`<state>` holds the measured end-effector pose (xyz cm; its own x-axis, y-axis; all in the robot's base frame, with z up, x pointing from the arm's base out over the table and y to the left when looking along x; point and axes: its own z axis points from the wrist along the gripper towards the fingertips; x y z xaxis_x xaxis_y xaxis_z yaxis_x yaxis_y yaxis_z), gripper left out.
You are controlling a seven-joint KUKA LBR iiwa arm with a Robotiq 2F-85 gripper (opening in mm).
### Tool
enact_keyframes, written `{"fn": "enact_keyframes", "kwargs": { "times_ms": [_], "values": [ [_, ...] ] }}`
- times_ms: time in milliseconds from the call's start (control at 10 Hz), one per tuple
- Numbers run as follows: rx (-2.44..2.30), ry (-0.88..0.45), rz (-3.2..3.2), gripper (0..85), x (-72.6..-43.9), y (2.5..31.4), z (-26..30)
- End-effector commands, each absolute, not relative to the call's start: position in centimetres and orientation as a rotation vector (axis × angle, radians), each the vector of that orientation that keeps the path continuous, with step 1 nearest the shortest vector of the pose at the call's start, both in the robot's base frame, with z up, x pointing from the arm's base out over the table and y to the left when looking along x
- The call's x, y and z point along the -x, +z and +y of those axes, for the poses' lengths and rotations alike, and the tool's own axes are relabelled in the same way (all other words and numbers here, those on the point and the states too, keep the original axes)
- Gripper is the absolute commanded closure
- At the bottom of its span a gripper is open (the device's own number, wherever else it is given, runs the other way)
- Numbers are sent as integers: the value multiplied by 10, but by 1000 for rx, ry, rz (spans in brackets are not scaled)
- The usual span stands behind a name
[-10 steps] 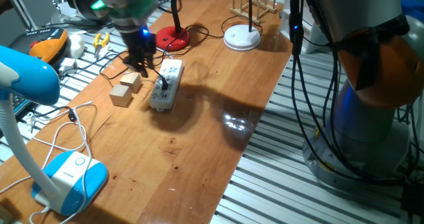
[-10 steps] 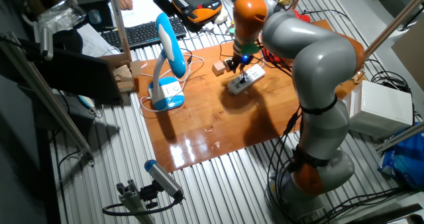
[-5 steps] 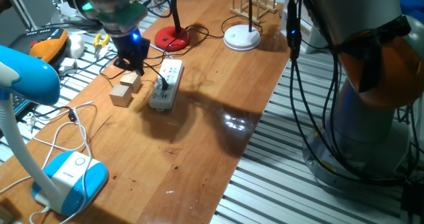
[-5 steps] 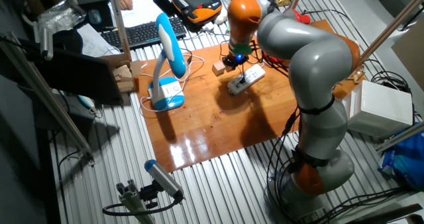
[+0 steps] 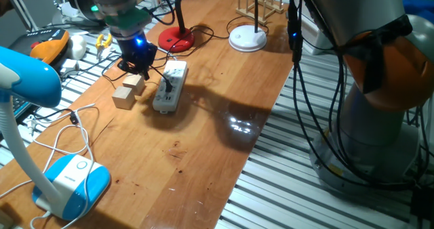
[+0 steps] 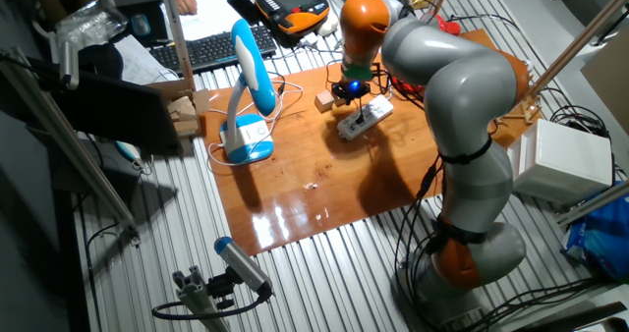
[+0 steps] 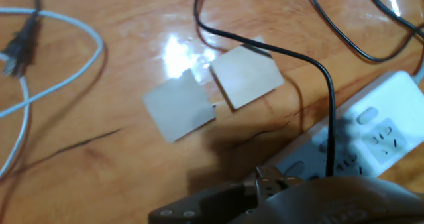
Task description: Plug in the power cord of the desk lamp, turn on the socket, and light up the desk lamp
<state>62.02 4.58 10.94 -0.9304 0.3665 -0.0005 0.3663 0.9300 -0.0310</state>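
The socket [image 5: 169,87] is a long white power strip lying on the wooden table; it also shows in the other fixed view [image 6: 364,119] and at the right of the hand view [image 7: 381,128]. The power cord [image 7: 318,68] is thin and black, and its black plug [image 5: 166,88] stands in one of the outlets. The desk lamp has a red round base [image 5: 176,38] behind the strip. My gripper [image 5: 139,63] hovers just left of the strip's far end, above the wooden blocks. Only its dark body shows at the bottom of the hand view; the gap between its fingers is hidden.
Two small wooden blocks [image 5: 129,90] lie left of the strip, also in the hand view [image 7: 246,75]. A blue-and-white lamp [image 5: 68,181] with a loose white cable [image 7: 59,85] stands front left. A white disc lamp base [image 5: 247,38] and a wooden rack [image 5: 261,5] are at the back.
My gripper has moved a little to the left, away from above the strip toward the wooden blocks. The plug stays in the strip.
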Motion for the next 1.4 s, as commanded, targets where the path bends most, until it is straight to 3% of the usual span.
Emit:
{"fn": "enact_keyframes", "kwargs": {
  "times_ms": [0, 1300],
  "values": [
    [1019, 54, -2971, 510, -620, 106, 46],
    [1307, 175, -2971, 510, -613, 66, 39]
  ]
}}
